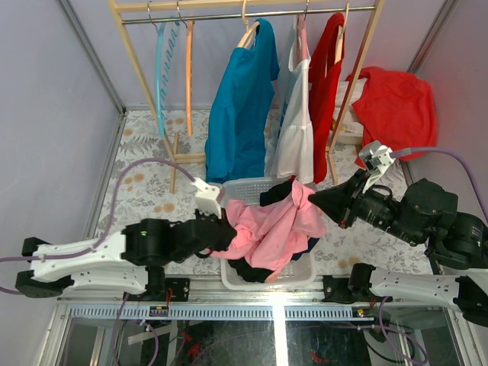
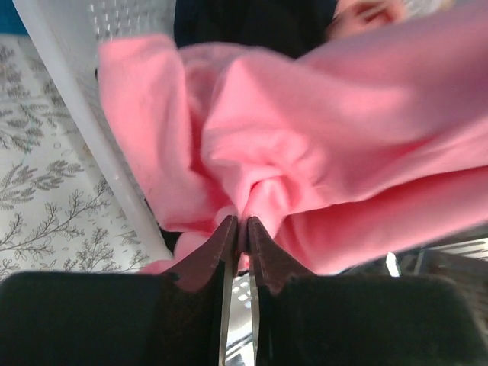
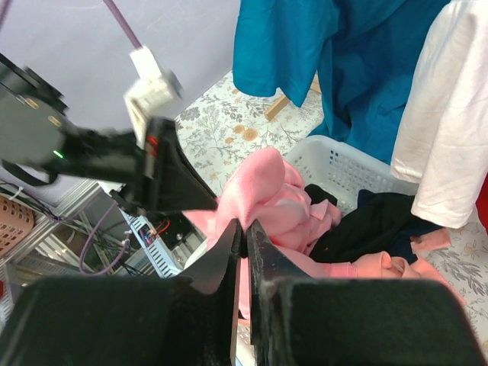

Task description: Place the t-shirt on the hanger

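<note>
top external view: the bubblegum-pink t-shirt (image 1: 267, 229) lies bunched across a white laundry basket (image 1: 293, 278) at the near edge of the floral-patterned counter (image 1: 145, 183), draped over dark clothing (image 1: 278, 192) inside it. the left tool (image 1: 221, 229) meets the shirt's left side at the basket's rim. the left wrist view shows its fingers (image 2: 210, 255) pressed almost together, with a fold of pink cloth pinched between them. the right tool (image 1: 314, 202) reaches in from the opposite side, its tip at a raised peak of the same shirt. in the right wrist view its jaws stand nearly closed, with pink fabric in the narrow gap. the orange hanger (image 1: 188, 69) hangs on the wooden rack (image 1: 244, 9) at the far side of the counter, well apart from the shirt and just beside a teal hanger (image 1: 160, 69). further right on the rail hang a blue t-shirt (image 1: 240, 114), a white garment (image 1: 296, 141) and a red one (image 1: 324, 76). another red garment (image 1: 396, 107) is draped by the rack's right end.
</note>
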Available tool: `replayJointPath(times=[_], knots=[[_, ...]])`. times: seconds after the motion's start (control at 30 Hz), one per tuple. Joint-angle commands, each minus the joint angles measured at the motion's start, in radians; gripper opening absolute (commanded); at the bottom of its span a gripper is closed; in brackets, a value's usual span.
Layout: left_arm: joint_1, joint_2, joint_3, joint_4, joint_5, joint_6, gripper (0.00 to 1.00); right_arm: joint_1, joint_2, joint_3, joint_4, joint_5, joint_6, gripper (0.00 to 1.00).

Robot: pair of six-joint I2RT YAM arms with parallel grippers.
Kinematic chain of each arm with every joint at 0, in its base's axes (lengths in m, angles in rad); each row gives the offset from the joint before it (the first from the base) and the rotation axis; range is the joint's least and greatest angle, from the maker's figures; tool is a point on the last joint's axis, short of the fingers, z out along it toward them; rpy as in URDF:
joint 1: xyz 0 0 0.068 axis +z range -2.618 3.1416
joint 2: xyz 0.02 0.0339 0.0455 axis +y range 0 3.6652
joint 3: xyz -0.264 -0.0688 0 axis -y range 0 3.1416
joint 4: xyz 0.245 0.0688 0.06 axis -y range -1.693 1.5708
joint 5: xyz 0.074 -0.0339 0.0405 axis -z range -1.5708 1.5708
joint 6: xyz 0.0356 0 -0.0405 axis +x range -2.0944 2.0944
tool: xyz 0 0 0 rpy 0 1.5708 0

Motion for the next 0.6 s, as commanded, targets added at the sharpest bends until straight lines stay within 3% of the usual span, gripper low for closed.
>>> replayJointPath(times=[0.0, 0.4, 0.47, 0.57], knots=[[0.004, -0.064, 0.156, -0.077, -0.095, 0.013, 0.09, 0.009, -0.022, -0.016, 0.068, 0.027, 0.012, 0.0], [0.003, 0.031, 0.614, -0.175, -0.228, 0.204, 0.06, 0.008, -0.042, 0.009, 0.027, 0.086, 0.01, 0.0], [0.003, 0.049, 0.623, -0.211, -0.212, 0.196, 0.13, 0.01, -0.045, 0.02, 0.017, 0.089, 0.009, 0.0], [0.003, 0.024, 0.519, -0.222, -0.161, 0.151, 0.36, 0.008, -0.061, 0.019, 0.006, 0.103, 0.008, 0.0]])
